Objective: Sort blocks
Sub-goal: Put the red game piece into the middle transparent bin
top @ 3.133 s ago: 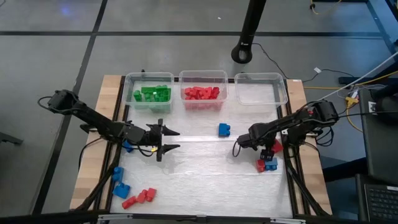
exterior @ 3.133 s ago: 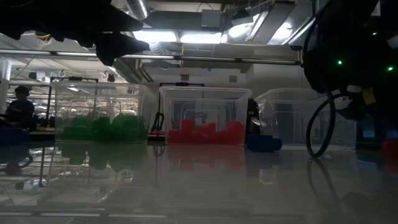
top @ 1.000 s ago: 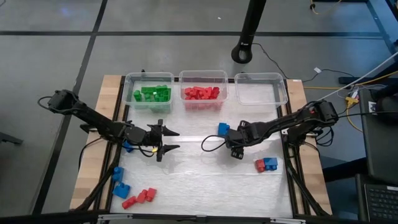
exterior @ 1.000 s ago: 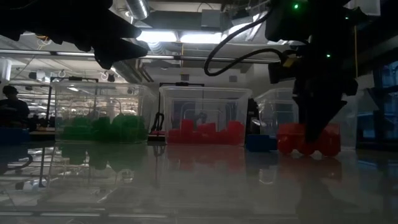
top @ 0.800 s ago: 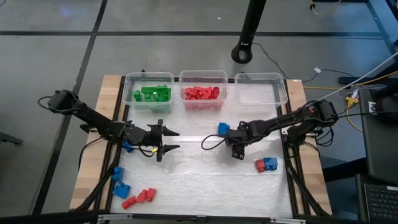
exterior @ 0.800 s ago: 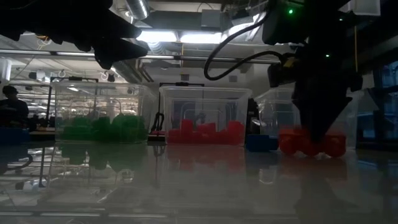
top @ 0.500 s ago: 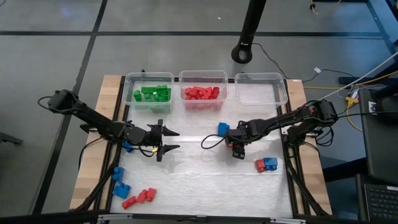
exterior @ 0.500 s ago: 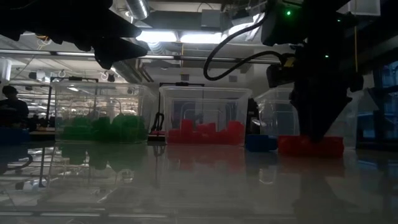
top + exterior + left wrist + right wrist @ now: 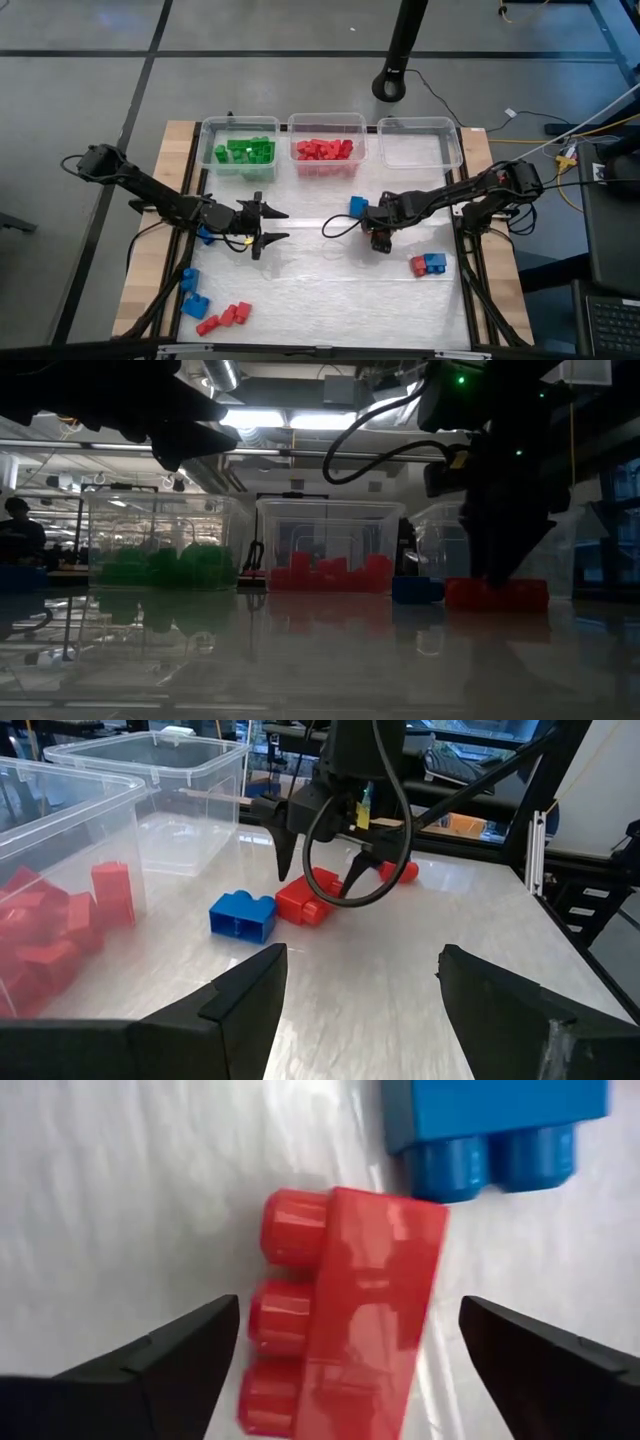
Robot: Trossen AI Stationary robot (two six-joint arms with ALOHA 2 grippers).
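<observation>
A: Since a moment ago the right gripper (image 9: pixel 380 240) is starting to close its wide-open jaws over the red block (image 9: pixel 345 1315), which is lying on the counter (image 9: pixel 320 290) beside a blue block (image 9: pixel 359 207).

B: Light, stiff, slick plastic; I'd be pinching its flat long sides. Left gripper (image 9: pixel 262 226) is waiting mid-counter, jaws apart and empty. Room looks open toward the red bin (image 9: pixel 326 146).

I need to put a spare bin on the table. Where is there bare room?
Bare tabletop lies in the near middle, between the loose bricks at the near left and the red-and-blue pair at the right. It is crowded around the right gripper and along the far bins.
</observation>
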